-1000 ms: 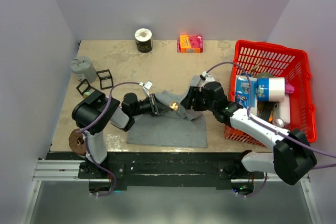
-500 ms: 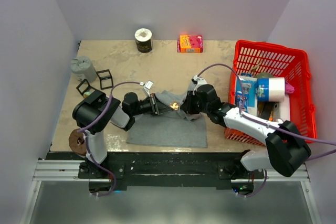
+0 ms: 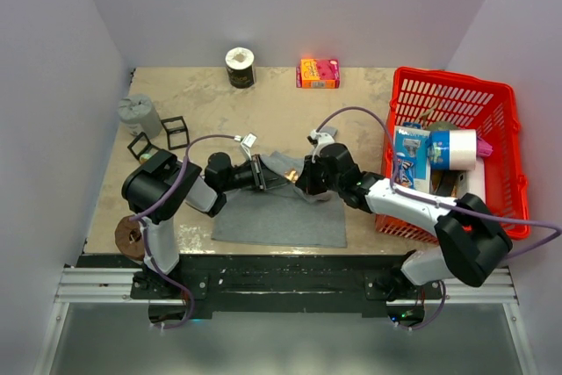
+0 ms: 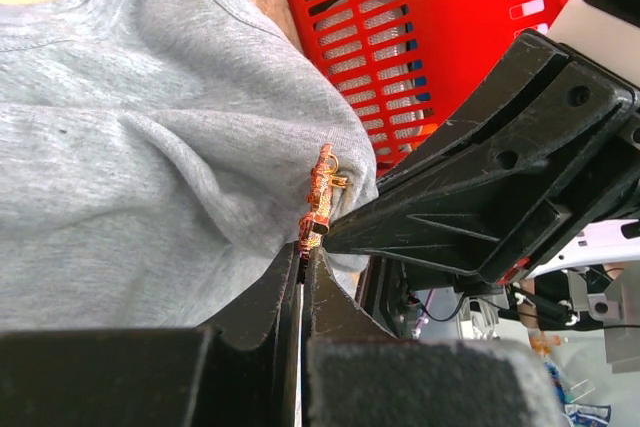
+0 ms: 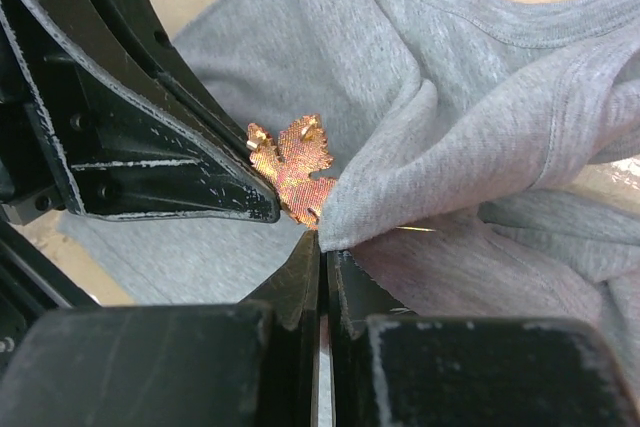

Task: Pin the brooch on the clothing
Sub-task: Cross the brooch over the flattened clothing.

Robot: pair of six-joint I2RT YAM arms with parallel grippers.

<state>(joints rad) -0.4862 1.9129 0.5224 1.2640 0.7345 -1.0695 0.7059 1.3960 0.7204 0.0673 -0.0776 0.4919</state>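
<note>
Two grippers meet nose to nose at the middle of the overhead view, over the upper edge of the grey top (image 3: 279,217), which lies spread on the table (image 3: 263,103) with its upper part bunched into folds. The left gripper (image 3: 263,175) comes in from the left of the frame and the right gripper (image 3: 304,180) from the right, with the tiny orange-red brooch (image 3: 290,178) showing as a bright speck between them.

In the left wrist view, the left gripper (image 4: 303,257) has its jaws pressed together at the bottom centre, and the lower end of the brooch (image 4: 320,197) sits right at their tips, apparently clamped there. The brooch stands upright against a rounded fold of the top (image 4: 150,147). The black body of the right gripper (image 4: 480,197) fills the right of that frame, with the red basket (image 4: 400,27) behind it at the upper right.

In the right wrist view, the right gripper (image 5: 322,247) has its jaws drawn together at the lower centre, pinching the pointed corner of a fold of the top (image 5: 450,67). The brooch (image 5: 292,165) lies just above those tips, touching the cloth's edge on its right and the left gripper (image 5: 150,147) on its left.
</note>
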